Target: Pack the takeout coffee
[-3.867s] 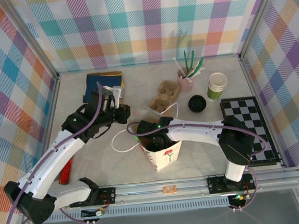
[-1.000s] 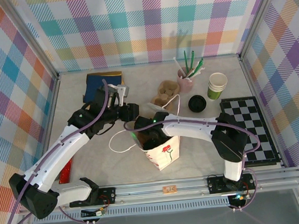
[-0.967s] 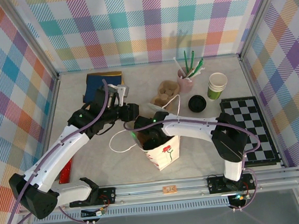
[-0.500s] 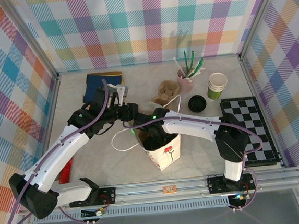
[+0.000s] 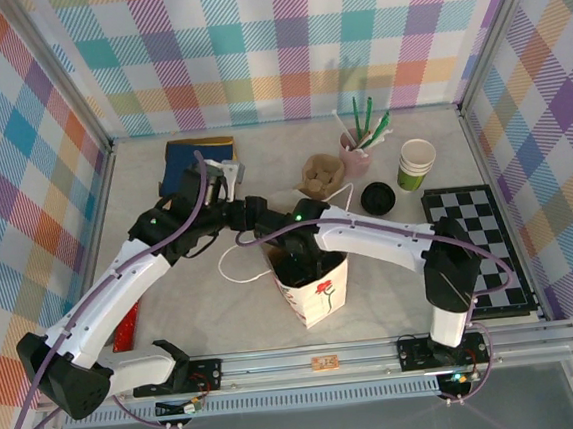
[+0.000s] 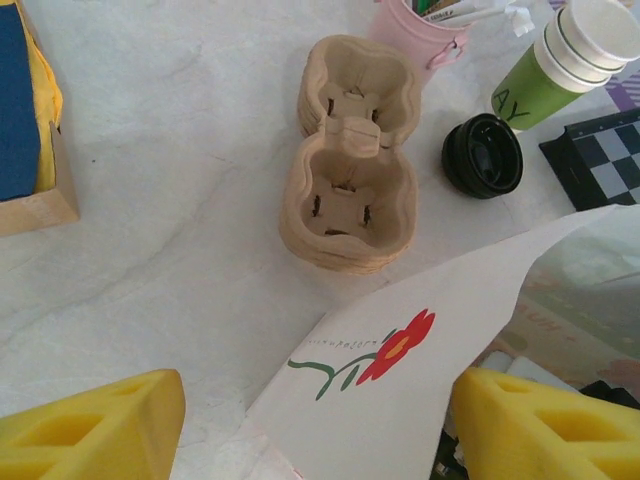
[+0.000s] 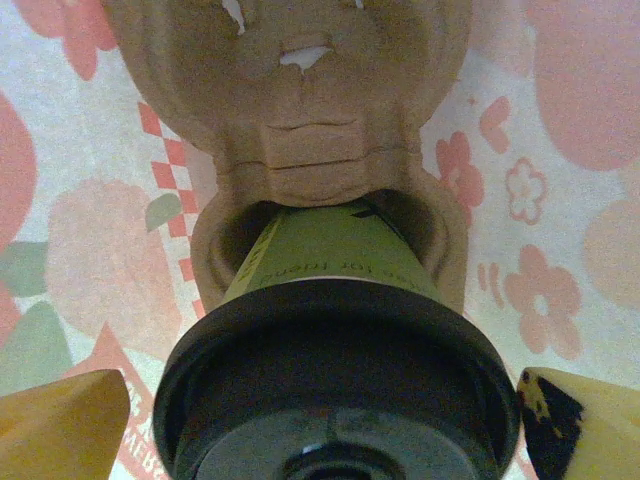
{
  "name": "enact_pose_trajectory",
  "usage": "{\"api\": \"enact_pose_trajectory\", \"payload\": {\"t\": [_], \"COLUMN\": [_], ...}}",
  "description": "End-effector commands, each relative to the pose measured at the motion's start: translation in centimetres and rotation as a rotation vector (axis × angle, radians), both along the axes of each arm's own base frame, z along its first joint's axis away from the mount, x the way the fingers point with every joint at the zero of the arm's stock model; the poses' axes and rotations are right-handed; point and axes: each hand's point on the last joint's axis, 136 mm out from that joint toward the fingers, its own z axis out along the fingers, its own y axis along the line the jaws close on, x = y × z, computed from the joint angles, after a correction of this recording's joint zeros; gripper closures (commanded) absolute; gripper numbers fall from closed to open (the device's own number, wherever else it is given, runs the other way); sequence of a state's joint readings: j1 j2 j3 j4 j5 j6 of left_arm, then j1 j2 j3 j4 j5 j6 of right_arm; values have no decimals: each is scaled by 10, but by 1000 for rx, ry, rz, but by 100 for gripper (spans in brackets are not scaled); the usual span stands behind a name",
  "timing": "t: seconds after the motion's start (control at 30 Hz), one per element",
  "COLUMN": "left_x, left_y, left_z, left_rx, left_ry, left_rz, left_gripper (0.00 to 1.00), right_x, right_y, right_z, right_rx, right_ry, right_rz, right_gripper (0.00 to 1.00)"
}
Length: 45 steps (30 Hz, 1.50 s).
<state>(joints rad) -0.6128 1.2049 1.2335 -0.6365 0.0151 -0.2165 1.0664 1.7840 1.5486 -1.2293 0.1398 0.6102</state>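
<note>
The takeout coffee [image 7: 335, 390], a green paper cup with a black lid, stands in a brown cardboard carrier [image 7: 300, 130] at the bottom of a white paper bag [image 5: 319, 294] printed with a red flower. My right gripper [image 7: 320, 430] is down inside the bag, open, with a yellow fingertip on each side of the lid and not pressing it. My left gripper [image 5: 250, 216] is at the bag's far left rim. In the left wrist view the bag's flowered wall [image 6: 400, 370] lies loose between its widely spread yellow fingers [image 6: 90, 430].
On the table behind the bag are a second cardboard carrier [image 5: 321, 174], a loose black lid [image 5: 378, 199], a lidless green cup [image 5: 416, 164] and a pink pot of sticks [image 5: 356, 148]. A chessboard [image 5: 480, 248] lies right, a blue-and-yellow box [image 5: 186, 158] back left.
My left gripper's fingers have spread apart around the bag's wall. The right arm's elbow has shifted a little to the right while its gripper stays in the bag.
</note>
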Motion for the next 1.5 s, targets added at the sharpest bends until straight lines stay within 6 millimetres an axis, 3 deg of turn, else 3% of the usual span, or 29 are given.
{"api": "enact_pose_trajectory", "payload": {"t": [0.0, 0.47, 0.87, 1.1, 1.2, 1.47], "left_x": [-7, -21, -37, -53, -59, -84], "left_y": [-2, -5, 9, 9, 10, 9], "left_z": [15, 55, 65, 50, 41, 16], "left_rx": [-21, -120, -117, -124, -112, -113], "left_ry": [-13, -62, -69, 3, 31, 114], "left_rz": [-25, -62, -53, -81, -81, -115], "left_gripper": [28, 21, 18, 11, 10, 10], "right_x": [4, 10, 17, 21, 32, 66], "right_y": [3, 5, 6, 14, 12, 0], "right_z": [28, 82, 151, 199, 215, 226], "right_rx": [47, 66, 127, 246, 262, 281], "right_ry": [-49, -120, -242, -330, -387, -432], "right_rz": [23, 81, 166, 238, 241, 214], "right_gripper": [1, 1, 1, 1, 1, 1]}}
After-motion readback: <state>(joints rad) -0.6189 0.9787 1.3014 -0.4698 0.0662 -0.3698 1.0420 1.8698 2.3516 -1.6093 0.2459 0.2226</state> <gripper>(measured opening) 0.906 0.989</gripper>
